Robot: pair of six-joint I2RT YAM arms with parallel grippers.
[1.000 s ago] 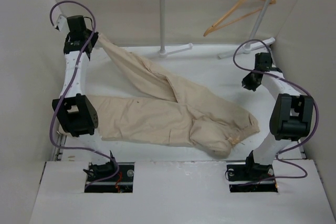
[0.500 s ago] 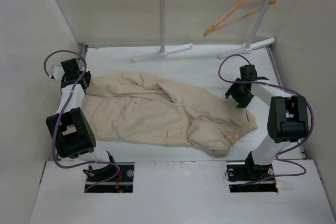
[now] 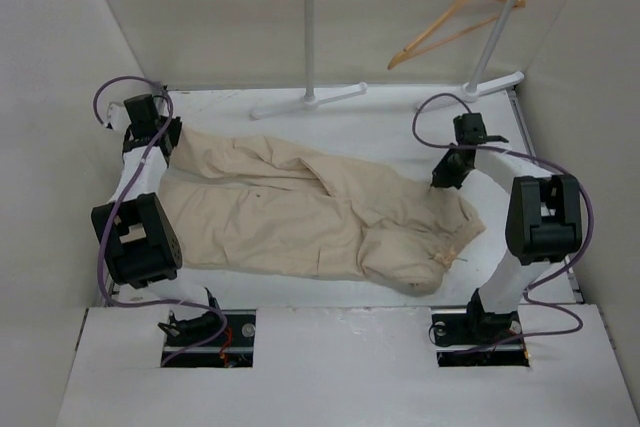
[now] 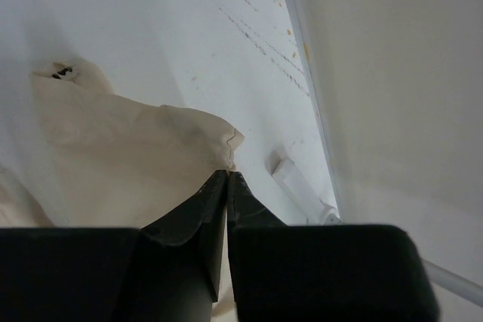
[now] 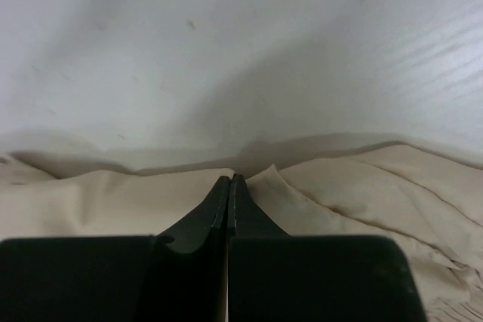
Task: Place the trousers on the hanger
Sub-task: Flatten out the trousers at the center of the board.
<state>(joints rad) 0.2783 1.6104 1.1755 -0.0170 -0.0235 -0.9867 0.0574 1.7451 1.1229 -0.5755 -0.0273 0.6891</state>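
Observation:
The beige trousers (image 3: 300, 212) lie spread across the white table (image 3: 380, 127), legs to the left and drawstring waist at the near right. My left gripper (image 3: 172, 133) is shut on a leg end at the far left; the left wrist view shows the jaws (image 4: 228, 173) pinching the cloth (image 4: 128, 148). My right gripper (image 3: 443, 179) is shut on the trousers' far right edge; the right wrist view shows its closed tips (image 5: 229, 179) in the cloth (image 5: 362, 186). The wooden hanger (image 3: 455, 15) hangs tilted on the rack at the far right.
A white metal clothes rack (image 3: 310, 27) stands at the back, its feet on the table's far edge. White walls close in on the left, right and back. Purple cables loop from both arms.
My left gripper came down from high at the back left and lowered the lifted leg part of the way. My right gripper moved forward and down onto the trousers' right edge.

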